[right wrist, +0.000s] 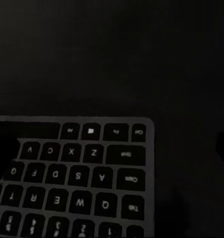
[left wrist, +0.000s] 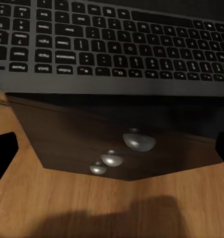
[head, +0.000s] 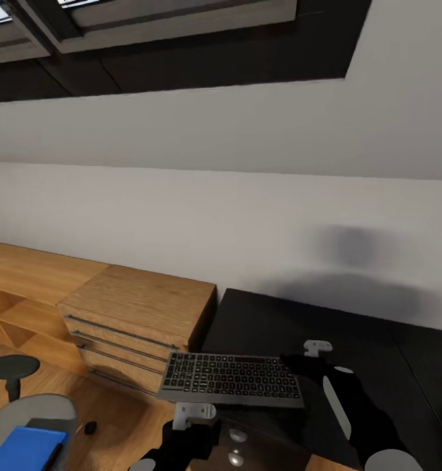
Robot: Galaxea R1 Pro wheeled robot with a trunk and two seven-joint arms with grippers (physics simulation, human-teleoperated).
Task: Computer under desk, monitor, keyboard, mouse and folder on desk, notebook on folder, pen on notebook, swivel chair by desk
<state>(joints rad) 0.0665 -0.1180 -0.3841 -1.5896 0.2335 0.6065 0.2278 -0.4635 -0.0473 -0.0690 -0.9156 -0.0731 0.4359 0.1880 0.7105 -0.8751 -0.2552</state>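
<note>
Your right claw (head: 299, 366) is open over the keyboard (head: 233, 379), which sits half off the black desk (head: 352, 327). It may tip off. Your left claw (head: 193, 418) is spread below it.

Home bedroom workspace: dark desk (head: 378, 353), wooden drawers (head: 136, 327), swivel chair (head: 25, 418)

Both arms reach forward, low. The left gripper (head: 193, 413) sits close in; the right gripper (head: 310, 353) extends farther. Fingertip spacing on either can't be made out.
</note>
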